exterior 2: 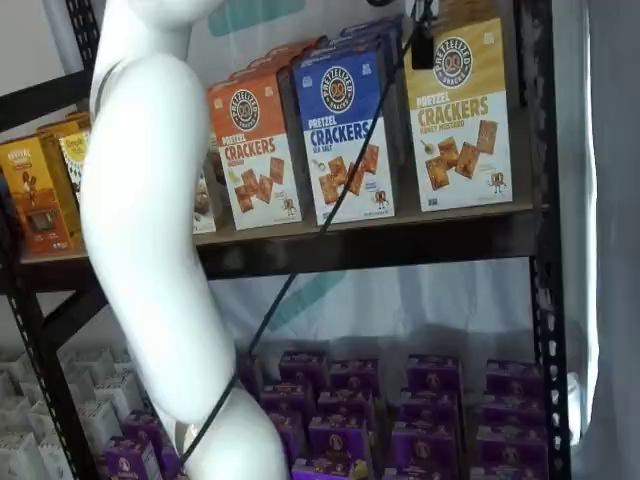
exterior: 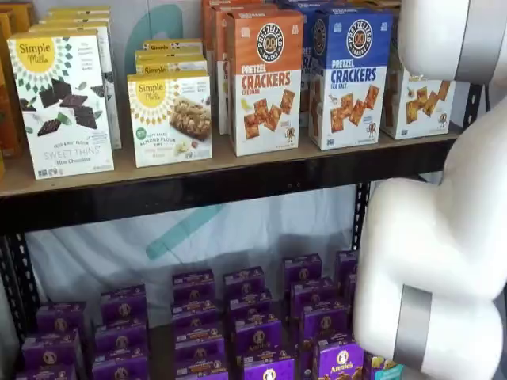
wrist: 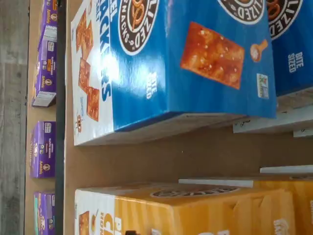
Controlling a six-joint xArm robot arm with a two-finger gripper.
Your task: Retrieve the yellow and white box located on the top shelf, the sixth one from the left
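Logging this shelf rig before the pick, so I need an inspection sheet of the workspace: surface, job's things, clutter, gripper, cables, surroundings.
Surface: top shelf, tan board with black front rail, on black uprights.
Job's things: yellow and white box upright at the row's right end, beside the blue carton; untouched.
Clutter: orange carton, Simple Mills boxes, purple boxes on the lower level.
Gripper: only a dark part at the view's upper edge; fingers not made out.
Cables: black cable hanging across the cartons.
Surroundings: white arm, pale backdrop.

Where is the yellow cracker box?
The yellow and white box stands at the right end of the top shelf, beside the blue cracker box.
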